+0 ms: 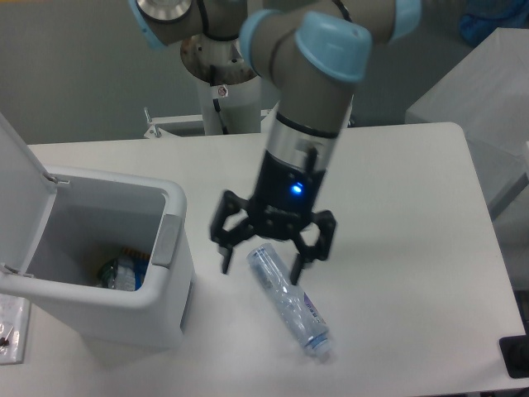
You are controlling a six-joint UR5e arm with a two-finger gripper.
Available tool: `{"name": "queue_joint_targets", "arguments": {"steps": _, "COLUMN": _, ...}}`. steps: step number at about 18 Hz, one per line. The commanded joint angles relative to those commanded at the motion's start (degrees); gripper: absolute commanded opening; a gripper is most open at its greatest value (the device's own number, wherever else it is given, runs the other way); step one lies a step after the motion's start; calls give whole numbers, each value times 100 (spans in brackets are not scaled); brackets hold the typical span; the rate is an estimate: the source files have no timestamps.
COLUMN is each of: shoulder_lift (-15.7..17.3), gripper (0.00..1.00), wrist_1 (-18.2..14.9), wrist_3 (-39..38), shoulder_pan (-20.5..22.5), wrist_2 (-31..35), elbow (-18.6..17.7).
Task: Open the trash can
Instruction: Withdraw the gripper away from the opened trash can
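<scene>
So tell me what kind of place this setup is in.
Probably a robotics lab or test cell: a bare white table with the arm's gripper over staged props, an open trash can and a plastic bottle.

1 trash can (169, 318), 1 bottle (288, 299)

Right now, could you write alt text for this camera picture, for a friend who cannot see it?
A white trash can stands open at the left of a white table, lid up and litter visible inside. Beside it a robot arm's open gripper hangs over the base end of a clear plastic bottle lying on the table.
</scene>
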Motion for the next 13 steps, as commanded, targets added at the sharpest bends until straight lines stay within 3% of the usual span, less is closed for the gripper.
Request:
{"name": "queue_joint_targets", "arguments": {"steps": 4, "shoulder_lift": -255, "gripper": 100, "wrist_1": -9, "wrist_3": 572, "shoulder_pan": 211, "wrist_2": 589, "elbow": -44}}
{"name": "queue_joint_targets", "arguments": {"steps": 7, "shoulder_lift": -326, "gripper": 100, "wrist_1": -26, "wrist_3": 1528, "shoulder_pan": 335, "wrist_2": 1090, "elbow": -79}}
{"name": "queue_joint_targets", "arguments": {"steps": 13, "shoulder_lift": -361, "gripper": 100, "wrist_1": -106, "wrist_3": 3057, "shoulder_pan": 651, "wrist_2": 1337, "elbow": -26}}
